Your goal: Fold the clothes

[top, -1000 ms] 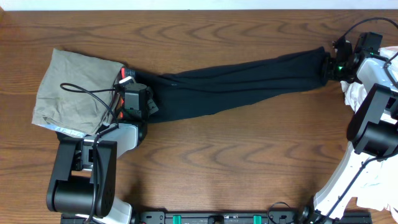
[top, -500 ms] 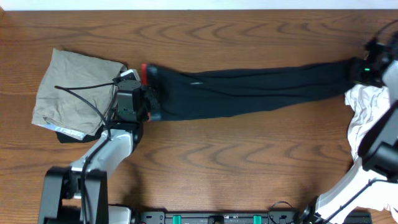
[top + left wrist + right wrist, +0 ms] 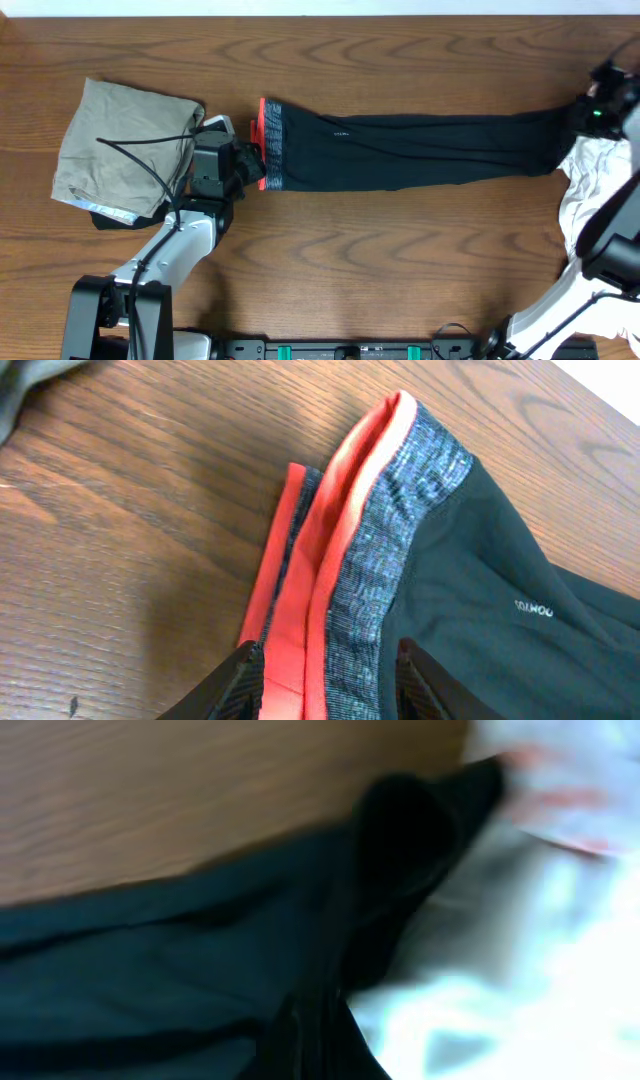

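Dark-grained wood of the bench (image 3: 330, 250) fills my overhead view, and the black trousers (image 3: 420, 150) lie stretched across its middle, running from left to right and close to straight. Their grey waistband (image 3: 275, 145), edged in orange-red, is at the left end and the leg ends are at the far right. My left tool (image 3: 252, 166) sits at the near corner of the waistband. On the left wrist feed its two fingers (image 3: 245, 685) stand on either side of the layered band, with cloth seen through the gap between them, but I read it as part open above the trousers, holding nothing. A small pale logo shows on the black fabric just past the band. My right tool (image 3: 586, 112) is at the opposite end, clenched, and the leg ends run straight into it. The right wrist feed is blurred, but dark fabric bunches up at the fingers, so I take it as grasping the trousers. A khaki garment (image 3: 120, 150) lies flat on the bench just left of the left tool, apart from the waistband. White cloth (image 3: 590, 195) is heaped at the right edge, touching the leg ends and partly under them.
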